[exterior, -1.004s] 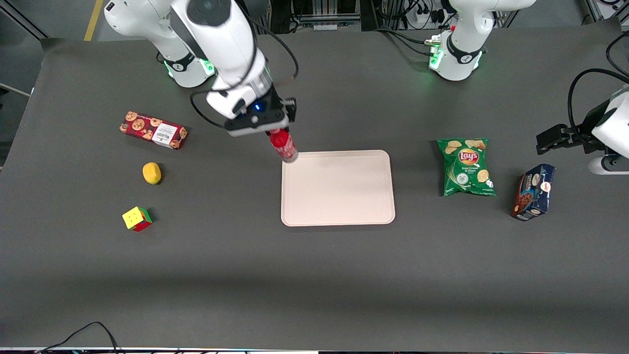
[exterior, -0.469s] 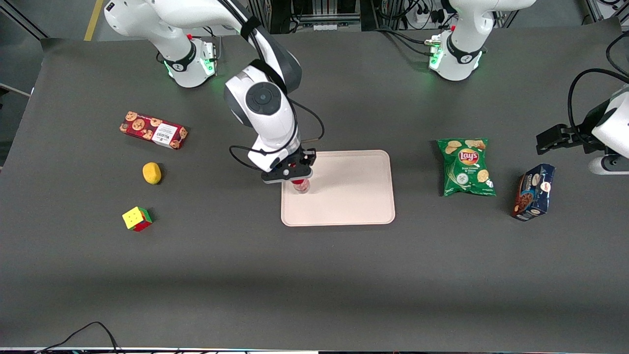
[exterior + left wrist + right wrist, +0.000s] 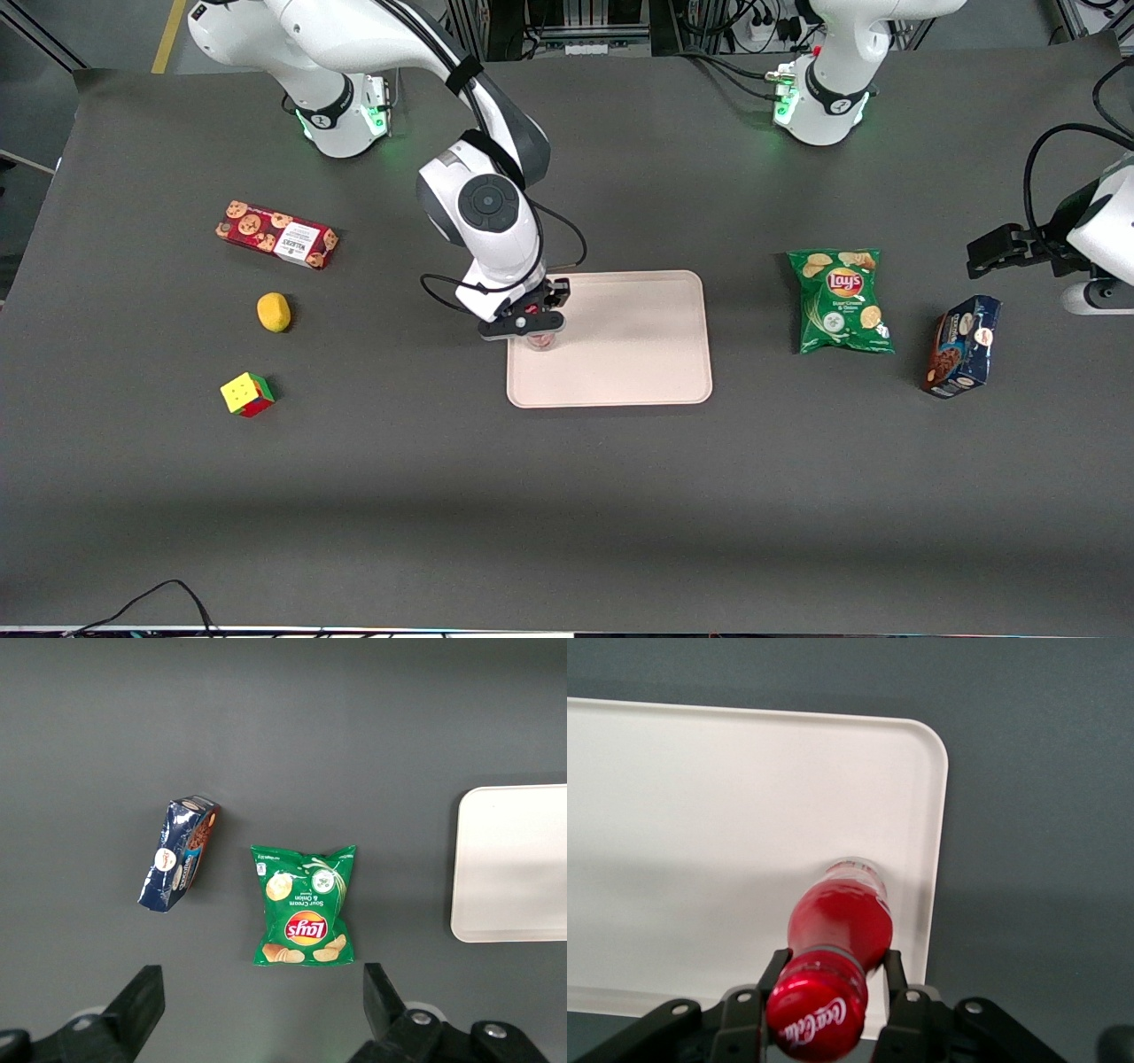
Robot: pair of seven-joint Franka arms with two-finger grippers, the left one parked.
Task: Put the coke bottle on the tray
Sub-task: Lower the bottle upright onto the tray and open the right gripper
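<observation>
End effector [image 3: 530, 324] hangs over the tray's edge nearest the working arm, its two fingers [image 3: 774, 970] pinching the neck of the small slim coke bottle [image 3: 841, 920] with red cap and clear base. The bottle stands upright, base on or just above the large flat pale pinkish-beige tray [image 3: 638, 354] on the dark worktop [image 3: 567, 496]. Likely light, stiff, smooth, narrow-based and tippy; the neck hold suits it.

Coke bottle [image 3: 837, 935] upright between the claw [image 3: 831, 967] fingers [image 3: 773, 970] — clear base on the tray [image 3: 700, 788], near its rim
</observation>
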